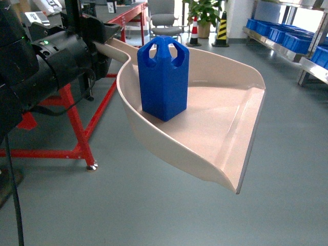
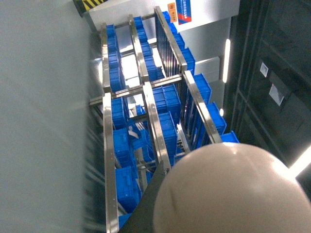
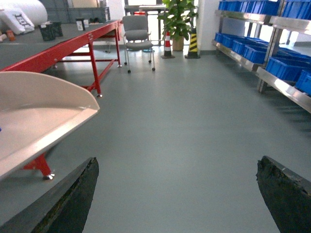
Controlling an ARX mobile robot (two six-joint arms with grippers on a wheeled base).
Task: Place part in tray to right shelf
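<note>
The blue part (image 1: 163, 77) stands upright in the rear of the beige tray (image 1: 220, 128), which hangs in the air above the floor. My left gripper (image 1: 101, 42) is shut on the tray's handle at the upper left of the head view. In the left wrist view the tray's rounded back (image 2: 233, 194) fills the lower right, with one dark finger (image 2: 156, 204) beside it. My right gripper (image 3: 177, 162) is open with only floor between its fingers. The tray's front lip (image 3: 41, 116) lies to its left. The right gripper does not show in the head view.
A red-framed table (image 1: 77, 128) stands on the left. Steel shelves holding blue crates (image 1: 287, 33) run along the right wall. A grey chair (image 1: 164, 20), traffic cones (image 1: 221, 28) and a potted plant (image 3: 177, 19) stand at the far end of the grey floor.
</note>
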